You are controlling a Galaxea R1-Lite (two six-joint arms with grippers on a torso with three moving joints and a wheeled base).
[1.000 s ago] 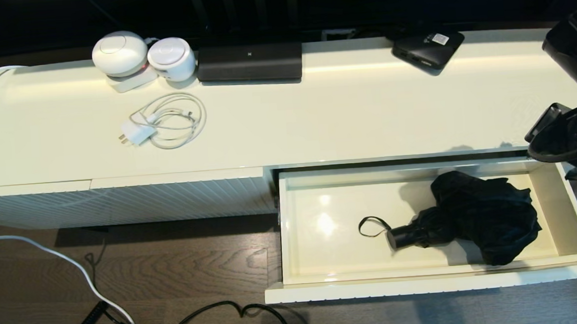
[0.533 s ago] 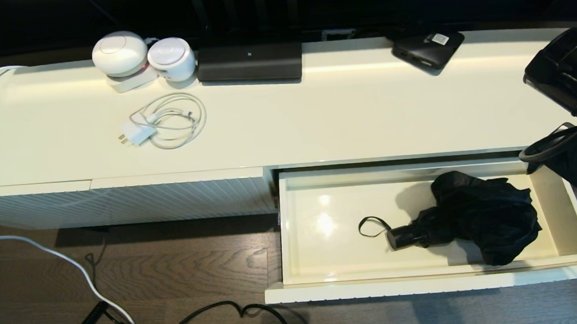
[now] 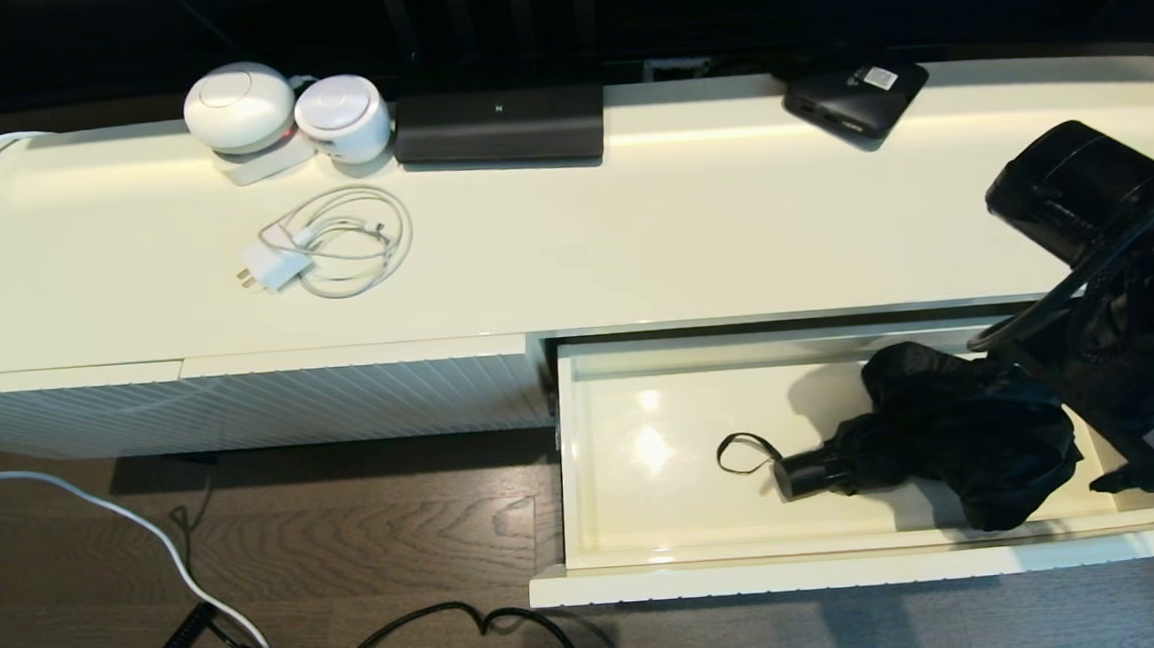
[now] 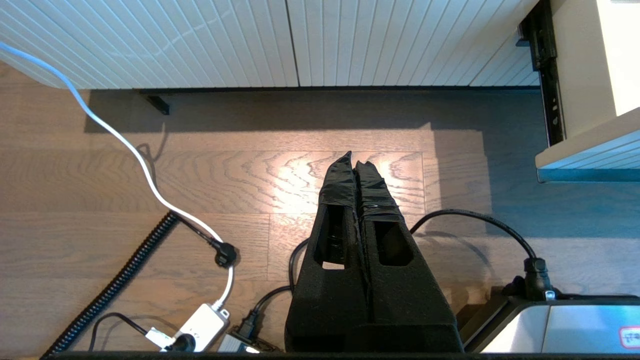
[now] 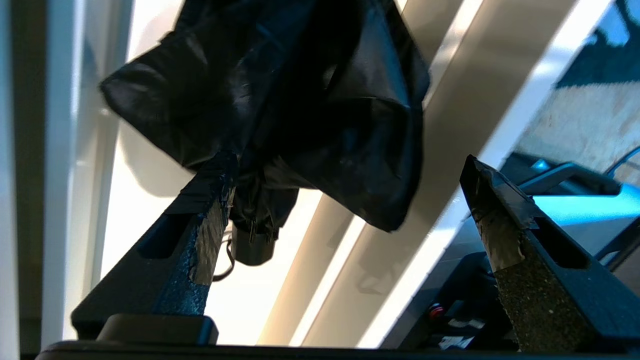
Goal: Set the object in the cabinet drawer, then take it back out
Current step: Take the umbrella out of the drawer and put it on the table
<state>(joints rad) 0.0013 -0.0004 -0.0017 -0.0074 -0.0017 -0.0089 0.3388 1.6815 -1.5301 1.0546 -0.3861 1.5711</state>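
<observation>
The black folding umbrella (image 3: pixel 955 436) lies inside the pulled-out cream drawer (image 3: pixel 652 572). Its stubby handle (image 3: pixel 807 472) and thin wrist loop (image 3: pixel 742 452) point toward the drawer's middle. My right arm (image 3: pixel 1120 351) hangs over the drawer's right end, just beside the bunched fabric. In the right wrist view the right gripper (image 5: pixel 347 160) is open, its fingers spread wide on either side of the umbrella fabric (image 5: pixel 300 90) and holding nothing. The umbrella handle (image 5: pixel 252 247) shows beyond one finger. The left gripper (image 4: pixel 356 157) is shut and empty, parked above the wooden floor.
On the cabinet top sit two white round devices (image 3: pixel 241 106), a coiled white charger cable (image 3: pixel 332 244), a long black box (image 3: pixel 500 123) and a small black box with a white label (image 3: pixel 854 97). A closed ribbed front (image 3: pixel 241 405) lies left of the drawer. Cables (image 3: pixel 455 622) trail on the floor.
My right arm has come down and leftward from beside the cabinet's right end to over the drawer's right end, near the umbrella fabric. The umbrella has not moved.
</observation>
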